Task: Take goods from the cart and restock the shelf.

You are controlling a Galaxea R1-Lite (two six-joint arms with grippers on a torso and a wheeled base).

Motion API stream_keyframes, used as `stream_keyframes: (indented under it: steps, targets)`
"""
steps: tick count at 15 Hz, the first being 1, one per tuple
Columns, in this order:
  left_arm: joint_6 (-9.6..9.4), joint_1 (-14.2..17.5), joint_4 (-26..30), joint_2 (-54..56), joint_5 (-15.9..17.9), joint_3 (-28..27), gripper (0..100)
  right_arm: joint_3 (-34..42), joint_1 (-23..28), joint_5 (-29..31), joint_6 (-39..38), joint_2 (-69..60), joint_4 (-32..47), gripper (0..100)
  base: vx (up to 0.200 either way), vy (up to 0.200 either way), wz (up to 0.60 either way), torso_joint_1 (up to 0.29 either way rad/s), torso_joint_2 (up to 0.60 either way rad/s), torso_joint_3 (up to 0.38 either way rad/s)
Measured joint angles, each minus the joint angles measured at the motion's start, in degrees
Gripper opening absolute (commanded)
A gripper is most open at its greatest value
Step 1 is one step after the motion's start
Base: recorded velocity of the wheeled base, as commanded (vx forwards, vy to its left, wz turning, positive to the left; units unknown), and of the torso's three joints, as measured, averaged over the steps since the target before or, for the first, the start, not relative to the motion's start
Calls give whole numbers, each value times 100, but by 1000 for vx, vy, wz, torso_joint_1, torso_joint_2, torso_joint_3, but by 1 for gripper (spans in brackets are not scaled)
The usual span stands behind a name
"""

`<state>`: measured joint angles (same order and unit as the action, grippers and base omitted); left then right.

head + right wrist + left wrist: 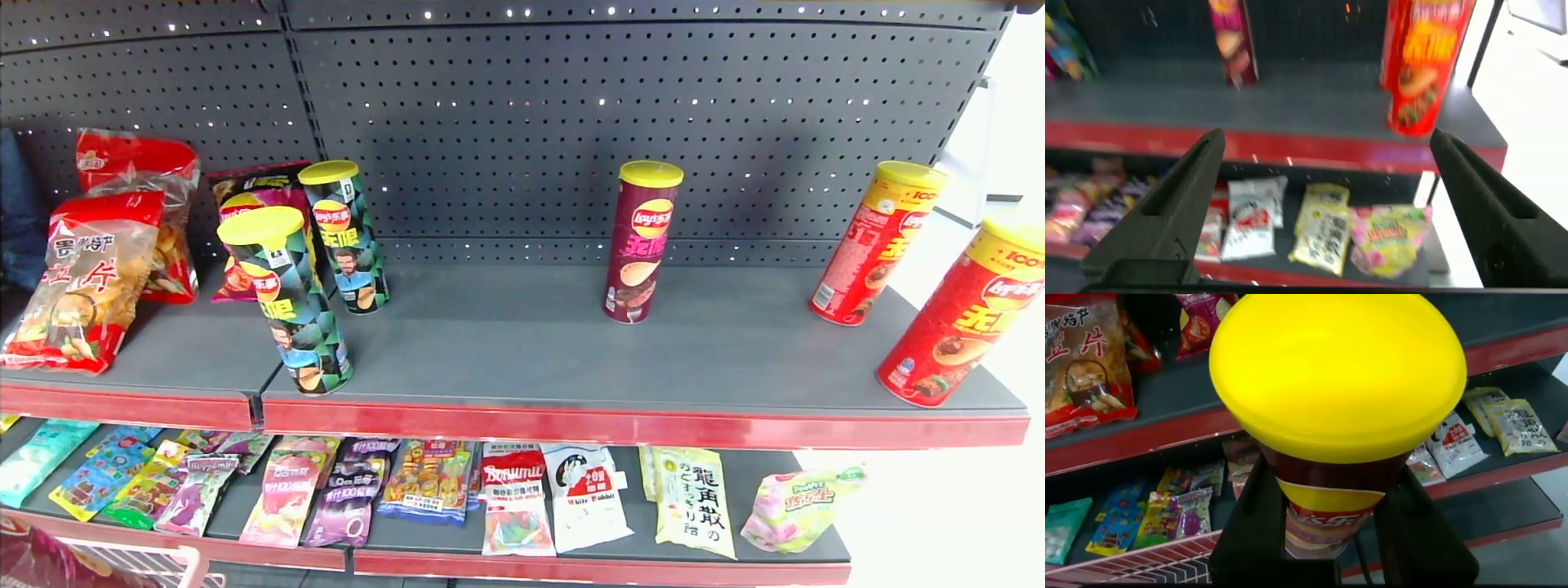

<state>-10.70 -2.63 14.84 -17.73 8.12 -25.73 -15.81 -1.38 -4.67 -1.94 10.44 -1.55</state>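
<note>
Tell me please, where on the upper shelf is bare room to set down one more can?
The widest bare patch on the upper shelf lies between the green cans and the purple can. A second one lies between the purple can and the two red cans. The left end is crowded with snack bags; the lower shelf is lined with packets.

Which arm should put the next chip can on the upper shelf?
Left. The left end effector is shut on a yellow-lidded can and faces the upper shelf. The right end effector is open and empty.
</note>
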Motion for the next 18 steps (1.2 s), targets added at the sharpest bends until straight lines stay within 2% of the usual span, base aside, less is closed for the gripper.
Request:
stream_keyframes:
  steps: [2,5,6,8,11,15,18]
  targets:
    - [-7,0,-41,-84,-99,-56,0,-911,-221,-371,52,1067,-50,100,0,0,0,0,0,0]
    - [-45,11,-50,-126,-374,-135,0,-1809,-934,-756,357,2795,-204,100,0,0,0,0,0,0]
    - [-60,13,-44,-106,-544,-144,0,-2037,-1220,-811,407,3372,-354,100,0,0,0,0,0,0]
    - [-67,18,-44,-66,-635,-146,0,-2332,-1601,-850,480,4445,-1005,100,0,0,0,0,0,0]
    - [-65,18,-33,-7,-638,-133,0,-2572,-1898,-542,500,5883,-2174,100,0,0,0,0,0,0]
    - [-65,18,-34,45,-638,-105,0,-3068,-2048,-391,497,7217,-2448,100,0,0,0,0,0,0]
    - [-60,18,-33,67,-638,-100,0,-3654,-2116,65,491,7940,-2554,100,0,0,0,0,0,0]
